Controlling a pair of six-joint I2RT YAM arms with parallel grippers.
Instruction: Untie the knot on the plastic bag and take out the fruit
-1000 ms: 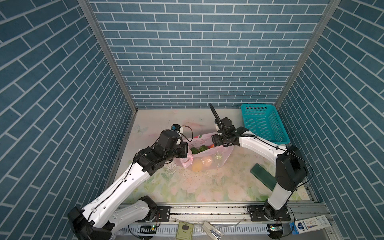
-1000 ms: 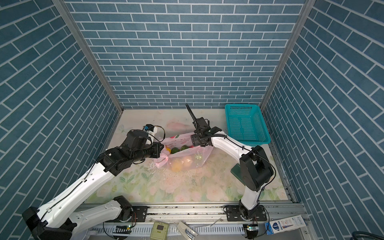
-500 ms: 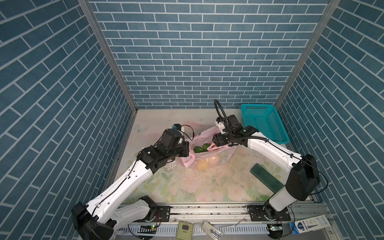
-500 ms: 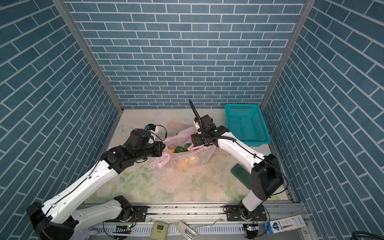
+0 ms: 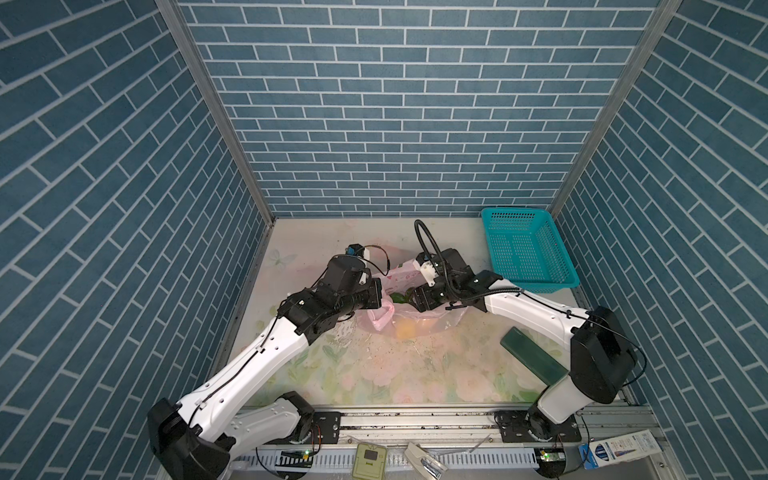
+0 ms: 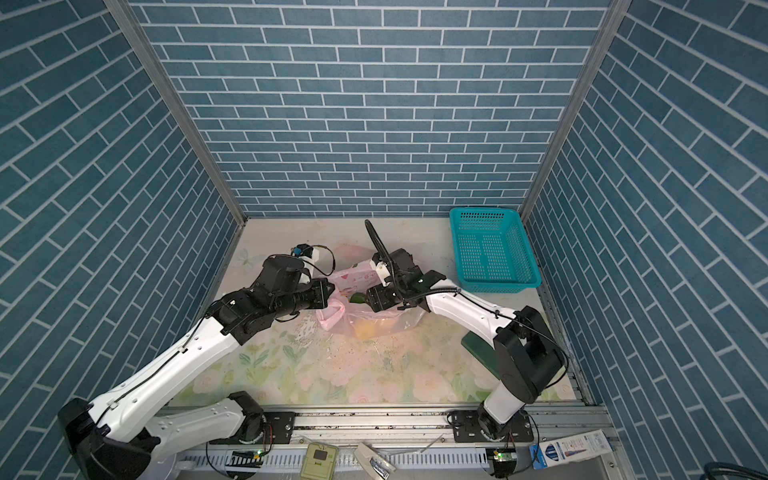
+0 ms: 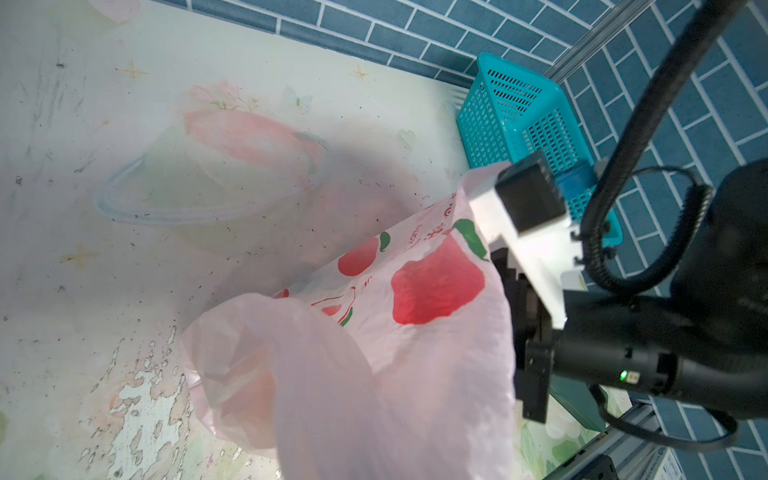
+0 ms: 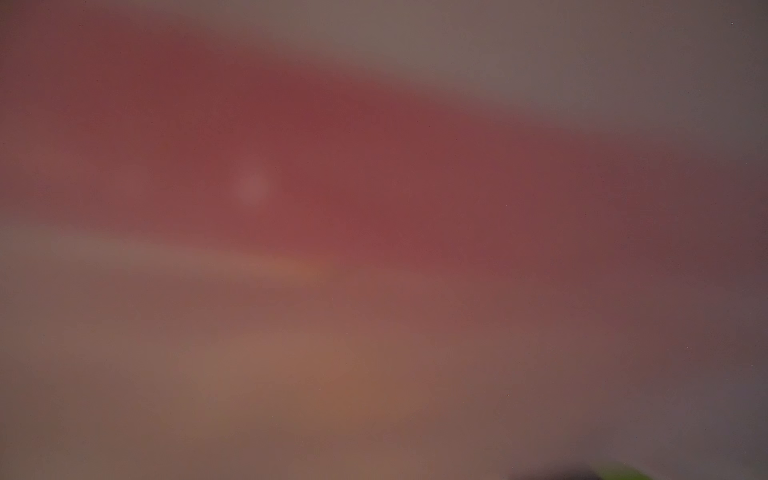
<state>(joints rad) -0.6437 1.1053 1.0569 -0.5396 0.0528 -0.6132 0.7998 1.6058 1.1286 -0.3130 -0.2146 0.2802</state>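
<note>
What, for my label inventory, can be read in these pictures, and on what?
Nothing reads clearly.
plastic bag: red writing, creased and partly hidden, illegible.
blue-and-white box: print too small to read.

plastic bag [image 7: 436, 374] – thin translucent pink film, softly glossy, crinkled. basket [image 5: 525, 253]: rigid teal plastic, perforated, slight sheen. tabletop [image 7: 137, 166] – smooth floral print, scuffed, coating flaked away in one rough patch. walls [image 5: 395, 104] matt, brick-patterned. arm shells [image 5: 257, 365] smooth white plastic; corner posts [image 5: 218, 112] dull grey metal.
</note>
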